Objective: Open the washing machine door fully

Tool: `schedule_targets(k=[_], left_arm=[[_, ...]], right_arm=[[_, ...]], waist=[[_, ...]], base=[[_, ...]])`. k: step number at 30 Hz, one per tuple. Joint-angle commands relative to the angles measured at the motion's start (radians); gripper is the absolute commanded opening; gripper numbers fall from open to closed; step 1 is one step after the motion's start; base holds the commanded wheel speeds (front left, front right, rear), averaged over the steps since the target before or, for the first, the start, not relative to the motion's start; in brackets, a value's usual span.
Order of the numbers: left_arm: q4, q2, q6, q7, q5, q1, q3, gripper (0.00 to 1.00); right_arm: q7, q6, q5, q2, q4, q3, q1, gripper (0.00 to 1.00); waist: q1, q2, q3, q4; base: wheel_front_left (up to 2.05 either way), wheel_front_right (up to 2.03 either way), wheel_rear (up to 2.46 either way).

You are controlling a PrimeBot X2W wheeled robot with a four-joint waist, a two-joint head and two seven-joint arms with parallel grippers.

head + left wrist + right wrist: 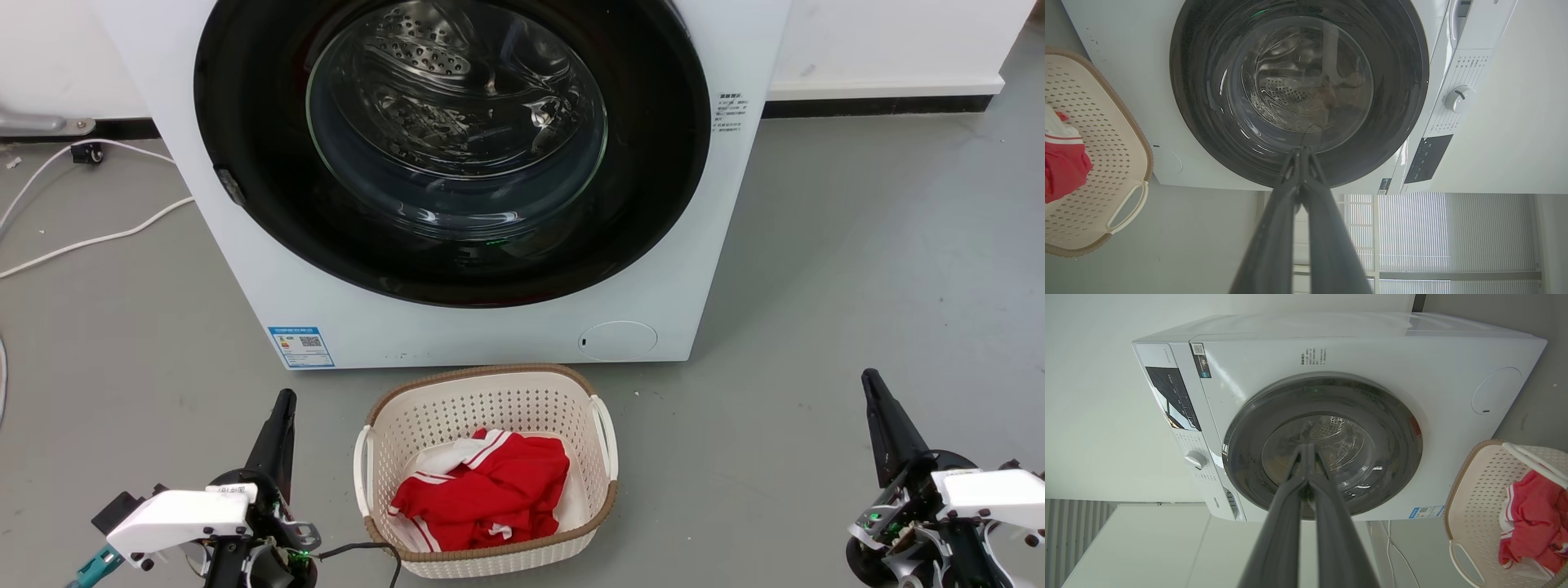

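Note:
The white washing machine (506, 335) stands straight ahead, its round glossy black door (269, 196) flush against the front, closed. Through the door's clear glass bowl (457, 122) I see the perforated steel drum. My left gripper (285, 398) is low at the left, shut and empty, well short of the machine. My right gripper (869, 377) is low at the right, shut and empty too. In the left wrist view the door (1208, 122) lies beyond my shut gripper (1301, 150). The right wrist view shows the door (1392, 412) past my shut gripper (1306, 446).
A cream perforated laundry basket (490, 400) holding red and white clothes (490, 490) sits on the grey floor just before the machine, between my arms. White cables (90, 237) trail on the floor at the left. A blue label (300, 347) and a round cap (618, 340) mark the machine's lower front.

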Motion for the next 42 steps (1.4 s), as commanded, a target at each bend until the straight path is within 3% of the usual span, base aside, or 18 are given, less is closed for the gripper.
schedule_targets(k=[1,20,21,34,42], left_arm=[[0.001,-0.001,-0.003,0.004,0.006,-0.008,0.003,0.00],[0.001,-0.003,-0.003,0.007,0.009,-0.008,0.006,0.00],[0.003,-0.003,0.000,0.000,0.002,0.001,0.002,1.00],[-0.004,-0.007,0.000,-0.056,0.065,-0.005,-0.045,1.00],[-0.038,-0.007,0.000,-0.091,0.200,-0.012,-0.057,1.00]], right_arm=[[0.001,0.000,-0.004,0.002,0.002,-0.003,-0.013,0.00],[0.007,0.000,-0.009,0.006,0.002,-0.007,-0.014,0.00],[0.001,0.000,-0.003,0.004,0.002,-0.005,0.002,1.00],[-0.054,0.000,-0.055,0.008,-0.026,0.004,0.026,1.00],[-0.089,0.000,-0.245,0.009,-0.071,0.021,0.030,1.00]], waist=[[0.0000,-0.0001,0.000,0.000],[0.0000,-0.0001,0.000,0.000],[0.0000,-0.0001,0.000,0.000],[0.0000,-0.0001,0.002,0.001],[0.0000,-0.0001,0.004,0.004]], base=[[0.00,0.00,0.00],[0.00,0.00,0.00],[0.00,0.00,0.00],[0.00,0.00,0.00],[0.00,0.00,0.00]])
